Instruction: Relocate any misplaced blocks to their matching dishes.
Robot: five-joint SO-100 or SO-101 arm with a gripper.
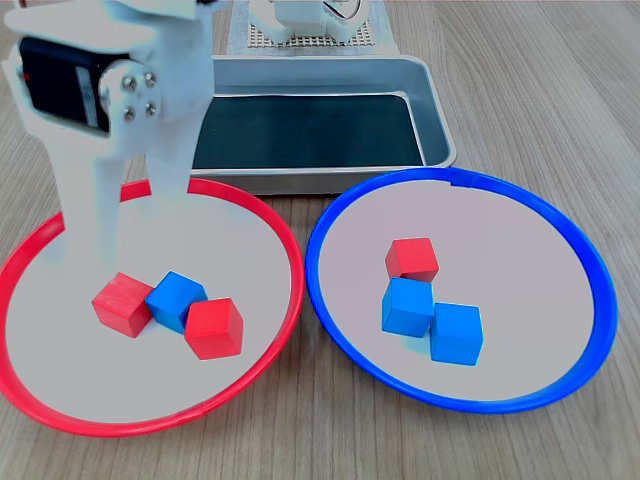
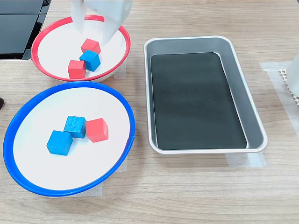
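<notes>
Blue block (image 1: 176, 299) sat misplaced in red dish (image 1: 265, 215), wedged touching two red blocks; red block (image 1: 412, 258) sat in blue dish (image 1: 520, 190), touching blue one. Gripper (image 1: 125, 215) hovered over red dish, fingers spread, holding nothing. Best approach: descend straight, pinch blue block's free faces, avoid nudging neighbours. No readable labels.
</notes>
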